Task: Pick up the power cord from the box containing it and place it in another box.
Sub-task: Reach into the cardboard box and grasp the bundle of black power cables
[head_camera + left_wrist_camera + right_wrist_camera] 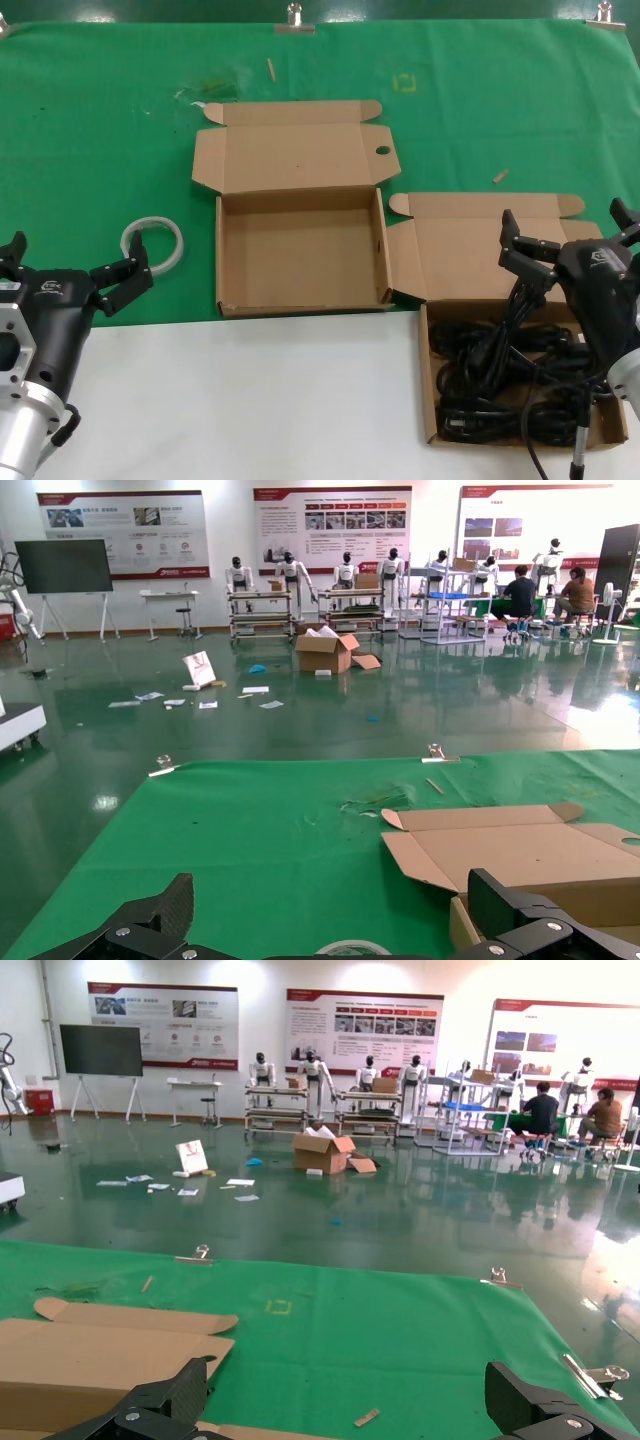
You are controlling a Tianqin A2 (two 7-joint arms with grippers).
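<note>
The left gripper (72, 268) hovers open and empty over the tabletop (300, 390), beside a white ring (153, 244); the empty box (300, 252) sits open at centre; to its right the box containing it (500, 300) holds the power cord (500, 365) among tangled black cables; the right gripper (570, 240) hangs spread above them, gripping nothing.

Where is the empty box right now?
In the head view, the empty box sits centre on the green cloth, between the white ring and the cable-filled box.
</note>
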